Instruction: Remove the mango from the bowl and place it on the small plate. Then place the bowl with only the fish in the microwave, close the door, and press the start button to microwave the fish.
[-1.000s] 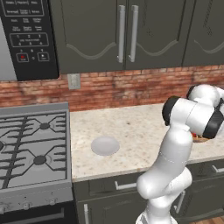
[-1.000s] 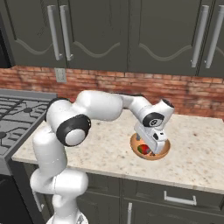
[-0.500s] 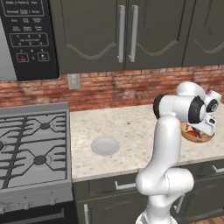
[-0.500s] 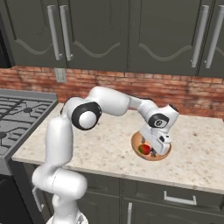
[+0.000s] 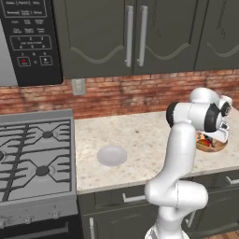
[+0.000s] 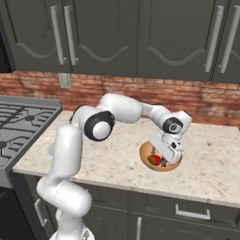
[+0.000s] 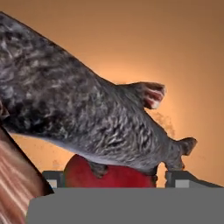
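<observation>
With the two-finger gripper (image 7: pixel 115 177) spread around the small red mango (image 7: pixel 109 175) inside the round orange-brown bowl (image 6: pixel 161 158), the overlapping dark grey fish (image 7: pixel 87 118) risks being pinched or dragged out with it.

1. Even, flat rendered light lies across my countertop (image 5: pixel 140 135); shadows are faint.
2. Up close, the fish (image 7: pixel 87 118) looks soft and pixelated.
3. The bowl (image 7: pixel 175 52) glows warm, brightest mid-frame.
</observation>
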{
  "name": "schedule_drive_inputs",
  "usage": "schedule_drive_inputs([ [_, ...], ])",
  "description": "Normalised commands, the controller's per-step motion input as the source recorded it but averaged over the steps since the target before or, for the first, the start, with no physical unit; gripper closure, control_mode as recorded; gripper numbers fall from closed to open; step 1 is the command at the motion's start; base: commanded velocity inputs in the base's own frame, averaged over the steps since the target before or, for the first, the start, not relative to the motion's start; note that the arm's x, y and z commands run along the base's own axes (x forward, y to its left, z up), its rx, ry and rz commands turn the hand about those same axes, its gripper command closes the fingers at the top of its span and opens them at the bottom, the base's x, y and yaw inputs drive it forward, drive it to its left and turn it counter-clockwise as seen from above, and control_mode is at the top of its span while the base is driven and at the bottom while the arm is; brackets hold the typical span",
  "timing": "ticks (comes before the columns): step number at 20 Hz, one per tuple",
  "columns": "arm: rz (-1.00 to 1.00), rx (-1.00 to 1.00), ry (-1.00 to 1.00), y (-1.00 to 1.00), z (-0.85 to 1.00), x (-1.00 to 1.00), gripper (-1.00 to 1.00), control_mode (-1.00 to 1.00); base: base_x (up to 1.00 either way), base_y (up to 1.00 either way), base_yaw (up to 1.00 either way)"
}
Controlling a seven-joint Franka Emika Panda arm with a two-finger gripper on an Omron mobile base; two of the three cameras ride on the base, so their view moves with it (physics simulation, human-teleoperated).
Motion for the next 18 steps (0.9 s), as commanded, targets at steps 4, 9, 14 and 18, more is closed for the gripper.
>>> schedule_drive_inputs([
  [4,0.0,-0.08,0.13,0.67,-0.23,0.0,1.0,-1.0,0.0,0.0,0.0],
  [9,0.0,-0.01,0.0,0.27,-0.03,-0.13,1.0,-1.0,0.0,0.0,0.0],
  [14,-0.01,0.0,-0.27,-0.05,0.72,-0.48,1.0,-1.0,0.0,0.0,0.0],
  [18,-0.03,0.0,-0.38,0.02,0.86,-0.52,1.0,-1.0,0.0,0.0,0.0],
])
